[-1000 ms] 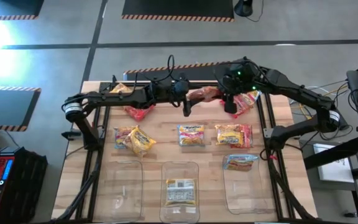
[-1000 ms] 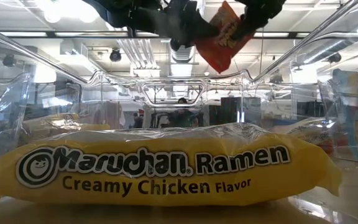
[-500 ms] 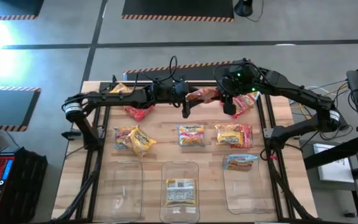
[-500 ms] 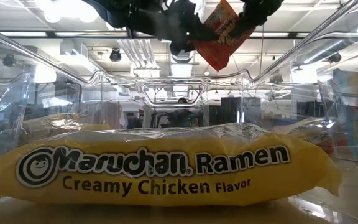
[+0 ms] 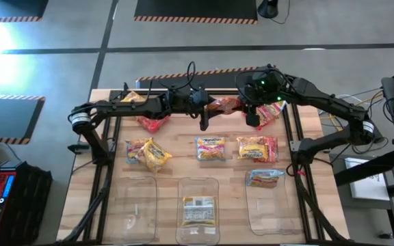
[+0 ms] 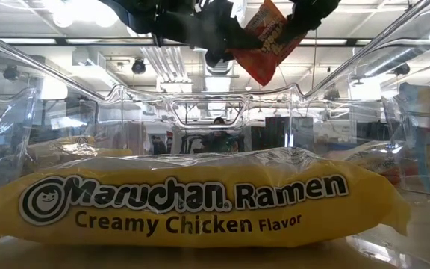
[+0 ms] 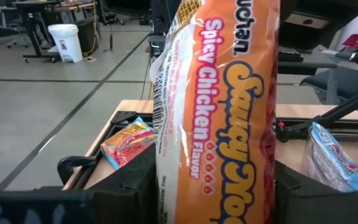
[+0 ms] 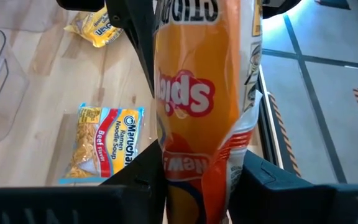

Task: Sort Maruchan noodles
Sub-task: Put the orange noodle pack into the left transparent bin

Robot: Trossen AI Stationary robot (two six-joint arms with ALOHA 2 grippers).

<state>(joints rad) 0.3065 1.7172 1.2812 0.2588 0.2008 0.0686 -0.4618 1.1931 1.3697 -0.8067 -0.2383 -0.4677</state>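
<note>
Two dark arms meet above the far half of the wooden table (image 5: 108, 208), sharing one orange Spicy Chicken packet (image 5: 224, 104) held in the air. The right gripper (image 5: 251, 109) is clamped on one end of it, its fingers (image 8: 135, 186) pressed against both faces of the wrapper. The left gripper (image 5: 209, 108) straddles the other end, its fingers (image 7: 126, 180) set on either side of the packet; whether they press on it cannot be told. From table height, the packet hangs tilted beneath the arms. Below, a row of packets (image 5: 211, 148) lies flat across the middle of the table, and a red packet (image 5: 153, 122) lies under the left arm. Three clear bins (image 5: 135, 201) line the near edge; the middle one holds a yellow Creamy Chicken packet (image 6: 192, 205), and the right one a light blue packet (image 5: 264, 178).
</note>
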